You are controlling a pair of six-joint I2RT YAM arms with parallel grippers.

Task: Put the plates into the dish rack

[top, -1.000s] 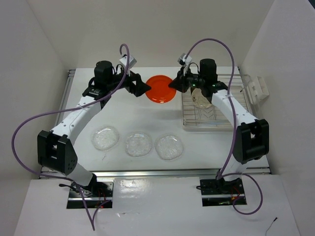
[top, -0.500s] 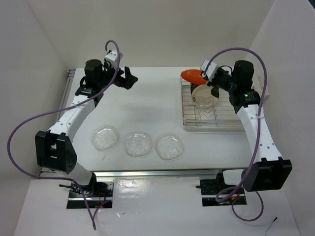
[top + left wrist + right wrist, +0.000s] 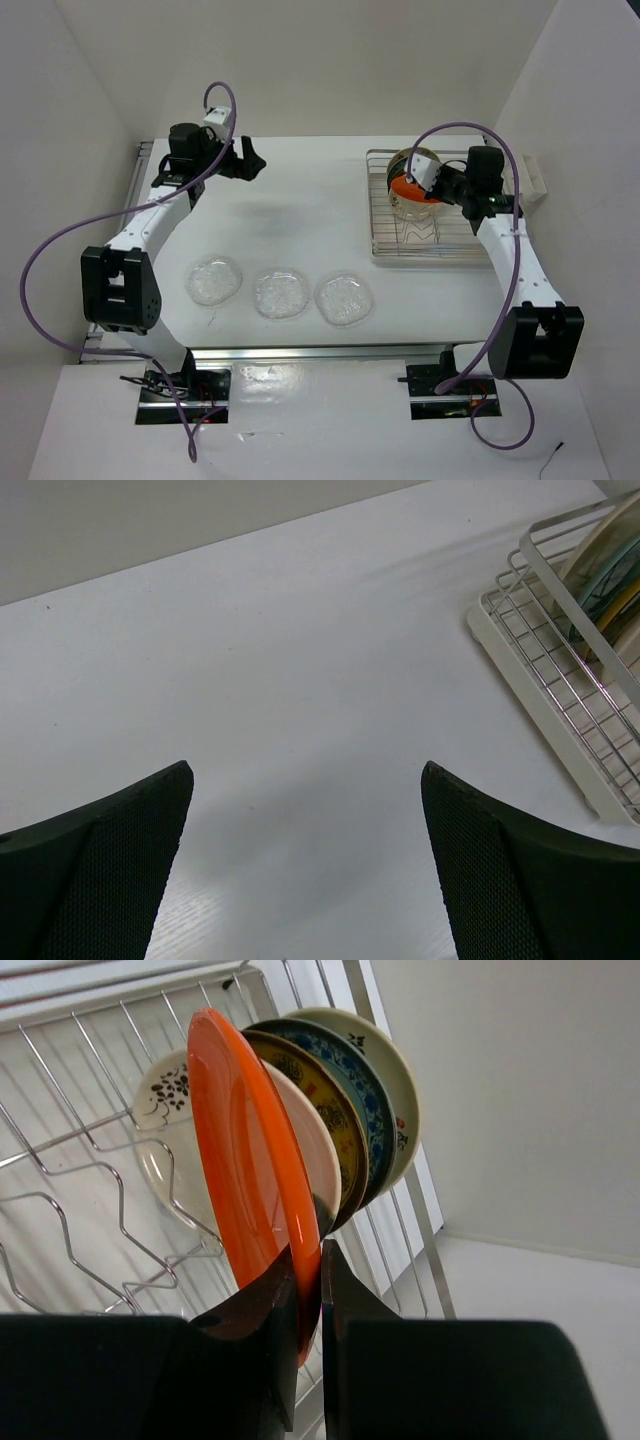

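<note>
My right gripper (image 3: 310, 1278) is shut on the lower rim of the orange plate (image 3: 245, 1140), which stands on edge inside the dish rack (image 3: 70, 1210). Close behind it stand a cream plate with dark markings (image 3: 160, 1105), a brown and gold plate (image 3: 335, 1110), a teal patterned plate (image 3: 372, 1095) and a tan plate (image 3: 402, 1070). From above, the orange plate (image 3: 403, 187) sits at the far end of the rack (image 3: 385, 245), with the right gripper (image 3: 424, 186) on it. Three clear glass plates (image 3: 214, 280) (image 3: 280, 293) (image 3: 344, 299) lie on the table. My left gripper (image 3: 250, 160) (image 3: 305, 775) is open and holds nothing.
The rack's wire rim (image 3: 545, 585) shows at the right edge of the left wrist view, with plates (image 3: 605, 575) inside. White walls enclose the table on three sides. A white bracket (image 3: 528, 178) sits by the right wall to the right of the rack.
The left gripper drew back left. The right arm carried the plate right and into the rack, on edge.
</note>
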